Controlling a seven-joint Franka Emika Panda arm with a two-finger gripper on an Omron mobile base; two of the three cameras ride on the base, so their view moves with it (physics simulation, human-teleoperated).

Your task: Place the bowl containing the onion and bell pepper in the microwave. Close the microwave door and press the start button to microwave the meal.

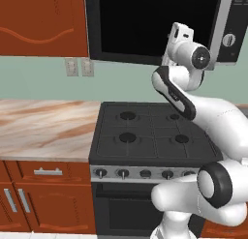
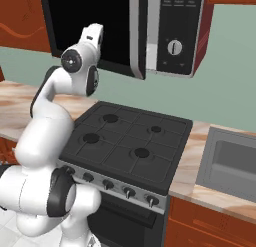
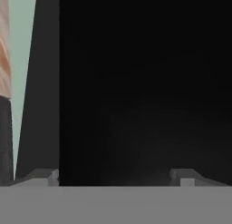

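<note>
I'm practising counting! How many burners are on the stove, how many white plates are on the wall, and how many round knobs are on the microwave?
Stove burners: 4
White wall plates: 2
Microwave knob: 1
Total: 7

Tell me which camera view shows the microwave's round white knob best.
The right base view: the knob faces the camera on the dark control panel. The left base view shows it small and oblique near the edge. The hand view faces the microwave door.

Black stove (image 1: 152, 131), wooden cupboards (image 1: 43, 22)
</note>
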